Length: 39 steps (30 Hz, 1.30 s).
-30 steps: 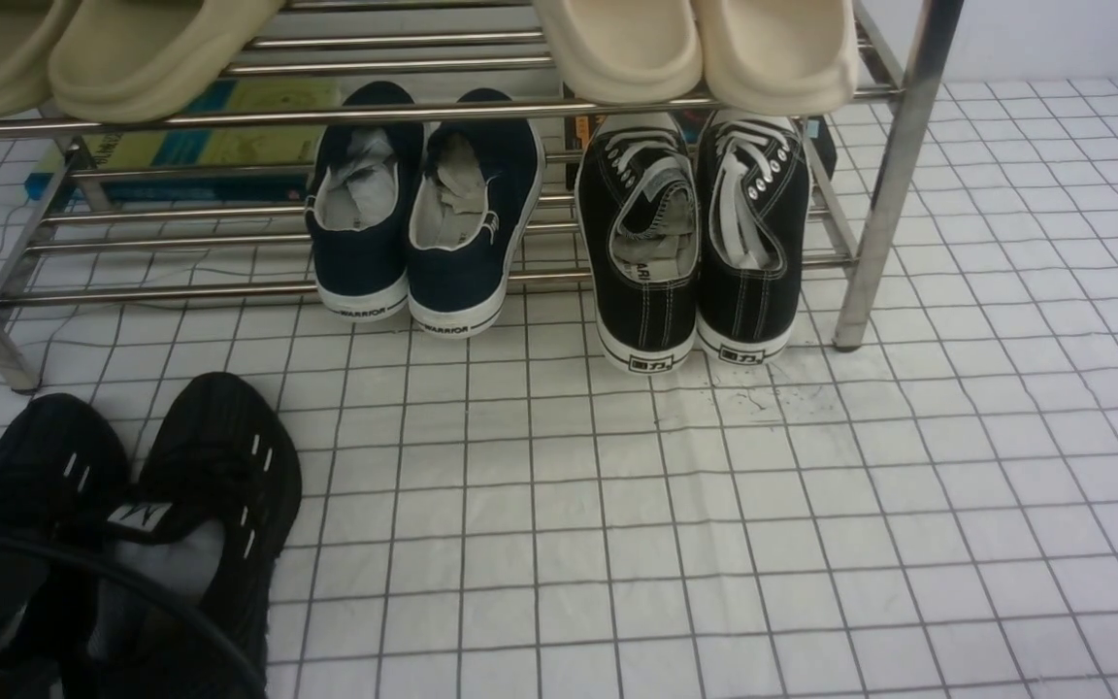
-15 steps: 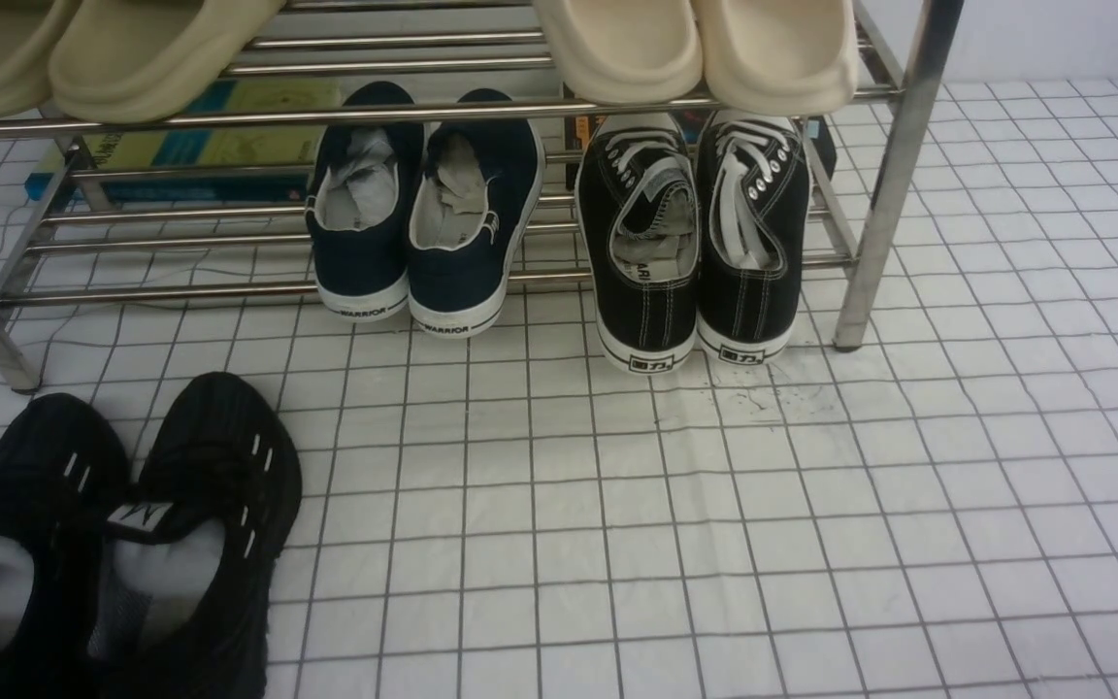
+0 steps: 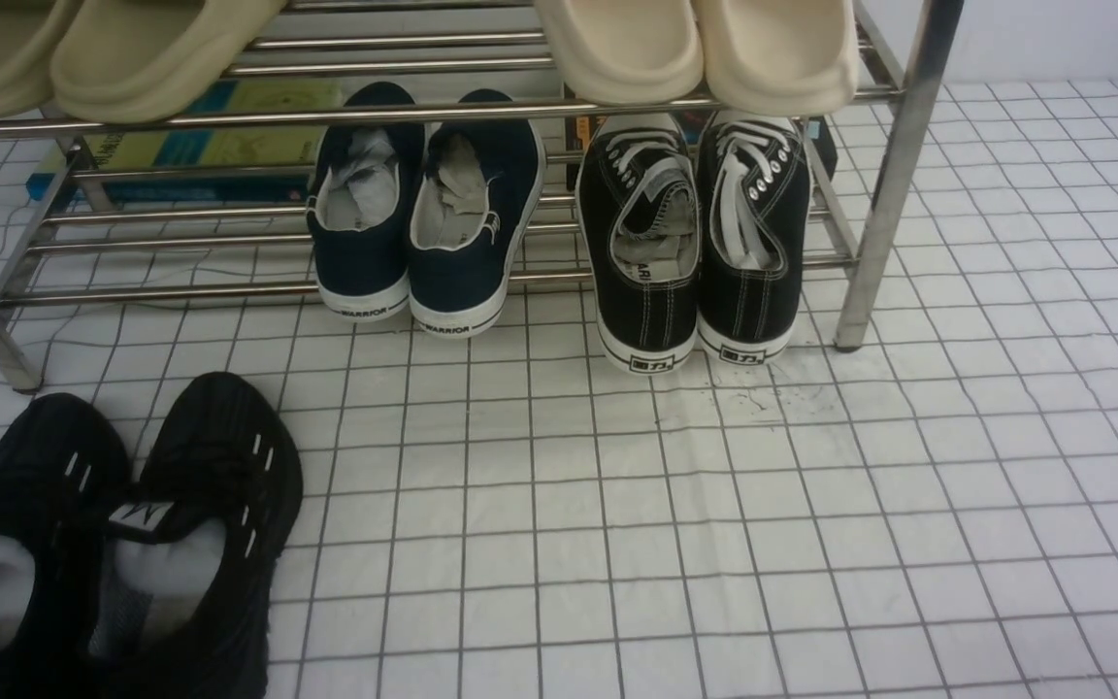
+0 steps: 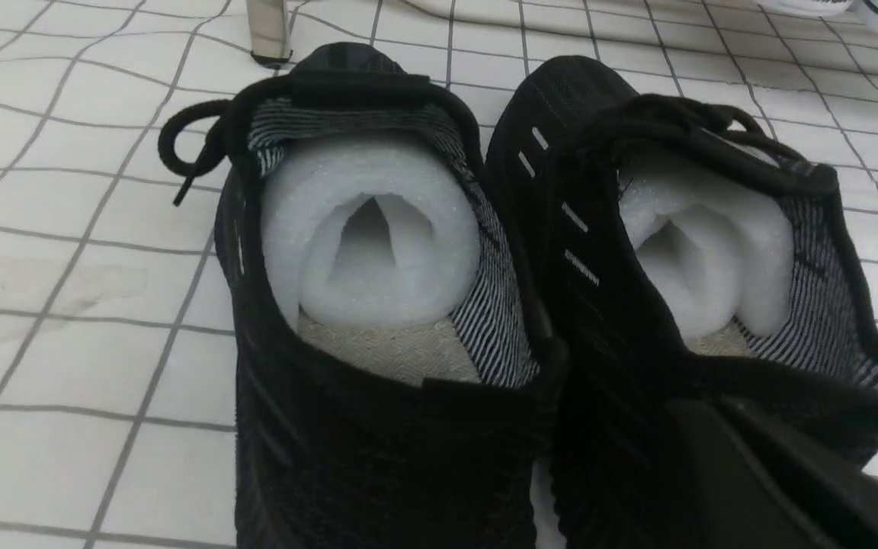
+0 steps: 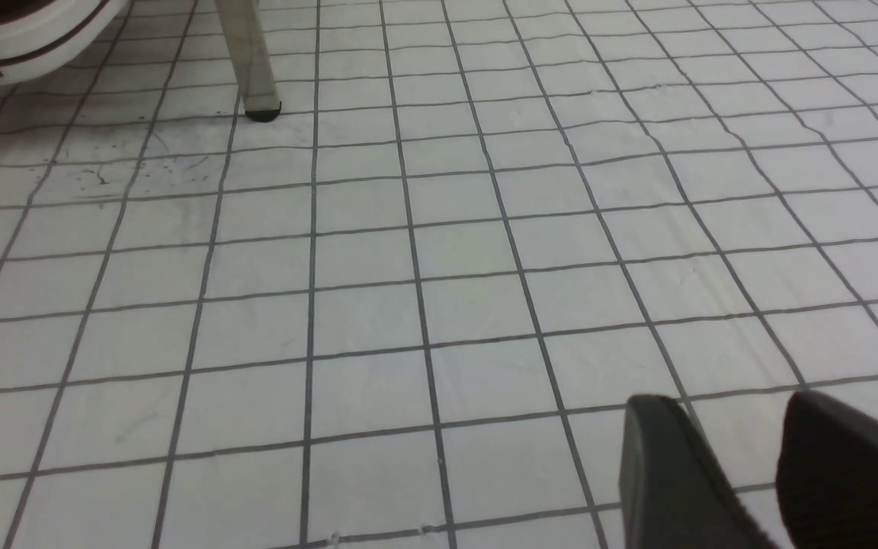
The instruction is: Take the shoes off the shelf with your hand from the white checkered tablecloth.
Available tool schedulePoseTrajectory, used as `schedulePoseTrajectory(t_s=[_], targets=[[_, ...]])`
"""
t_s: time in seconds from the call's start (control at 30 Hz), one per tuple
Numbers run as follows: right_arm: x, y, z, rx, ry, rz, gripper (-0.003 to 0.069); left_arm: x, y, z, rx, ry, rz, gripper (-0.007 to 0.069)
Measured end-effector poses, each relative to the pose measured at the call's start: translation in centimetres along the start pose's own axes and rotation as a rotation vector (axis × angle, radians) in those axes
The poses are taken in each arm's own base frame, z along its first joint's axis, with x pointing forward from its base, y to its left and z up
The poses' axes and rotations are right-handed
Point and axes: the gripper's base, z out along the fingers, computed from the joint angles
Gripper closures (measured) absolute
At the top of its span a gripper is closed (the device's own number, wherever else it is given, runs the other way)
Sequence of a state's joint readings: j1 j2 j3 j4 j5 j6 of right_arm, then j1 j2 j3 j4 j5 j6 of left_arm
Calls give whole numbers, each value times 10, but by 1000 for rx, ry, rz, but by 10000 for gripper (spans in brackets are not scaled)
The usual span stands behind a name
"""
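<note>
Front view – low, between the arms, facing forward over the white checkered tablecloth (image 3: 714, 505) to the shelf (image 3: 894, 175).

Left wrist view – close behind the shoes (image 4: 530, 305), shared with the front view's near left.

Right wrist view – low over bare cloth, facing the shelf's right leg.

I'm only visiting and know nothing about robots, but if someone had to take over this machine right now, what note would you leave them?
Left end effector: just behind the heels of the black mesh shoes, holding nothing; open or shut is unclear.
Right end effector: open, empty, over bare checkered tablecloth.
The black mesh shoes stand side by side on the cloth in front of the shelf, near its left leg.
The navy pair and the white-laced black pair remain on the lower tier.
Done: the shoes are off the shelf.
Left: apparently only pulling the arm back.
</note>
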<state>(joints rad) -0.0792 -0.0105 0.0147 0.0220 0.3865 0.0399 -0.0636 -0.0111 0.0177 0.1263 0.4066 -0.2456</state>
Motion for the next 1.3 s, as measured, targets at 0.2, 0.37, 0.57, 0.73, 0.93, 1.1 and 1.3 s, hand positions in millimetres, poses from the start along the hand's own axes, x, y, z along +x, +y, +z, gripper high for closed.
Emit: schedulePoseTrajectory(t_s=[0.2,0.37,0.57,0.73,0.93,1.1,1.3], targets=[[0,0,0,0,0,-1,420,0,0,0,2,-1,1,585],[0,0,0,0,0,-1,420,0,0,0,2,-1,1,584],[0,0,0,0,0,-1,420,0,0,0,2,-2,1,581],[0,0,0,0,0,-1,420,0,0,0,2,-2,2,581],[0,0,0,0,0,-1,420,0,0,0,1,-2,3,577],[0,0,0,0,0,-1,420,0,0,0,-3,-4,15,571],[0,0,0,0,0,-1,420,0,1,0,-13,-6,39,568]])
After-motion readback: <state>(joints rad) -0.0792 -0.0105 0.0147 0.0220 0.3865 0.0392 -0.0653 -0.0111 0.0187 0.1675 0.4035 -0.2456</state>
